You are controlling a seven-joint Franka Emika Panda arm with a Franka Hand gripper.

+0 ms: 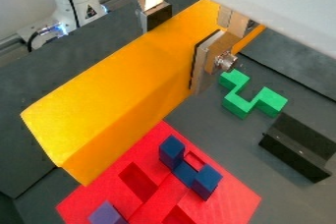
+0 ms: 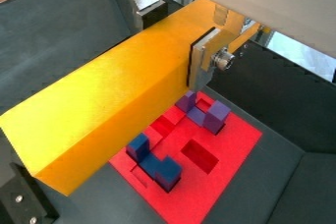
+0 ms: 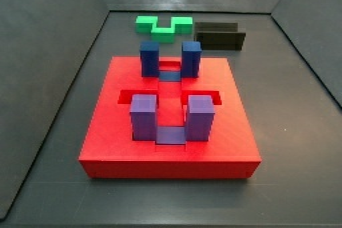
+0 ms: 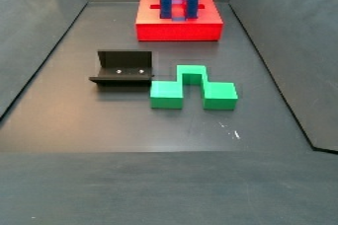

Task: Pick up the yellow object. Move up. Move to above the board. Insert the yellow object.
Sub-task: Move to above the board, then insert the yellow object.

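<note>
My gripper (image 1: 182,36) is shut on the yellow object (image 1: 118,100), a long yellow-orange bar gripped across its width, also in a wrist view (image 2: 112,110). One silver finger (image 1: 207,63) presses the bar's side. The bar hangs in the air above the board (image 1: 138,169), a flat red block with recessed slots, which lies beneath it in both wrist views (image 2: 203,184). In both side views the board (image 3: 167,157) (image 4: 179,32) rests on the floor with blue blocks (image 3: 191,57) and purple blocks (image 3: 143,115) upright on it. The gripper and the bar are out of both side views.
A green notched block (image 4: 192,86) lies on the dark floor beyond the board (image 3: 164,25) (image 1: 250,95). The black fixture (image 4: 122,68) stands beside it (image 3: 221,35) (image 1: 300,144). Grey walls enclose the floor.
</note>
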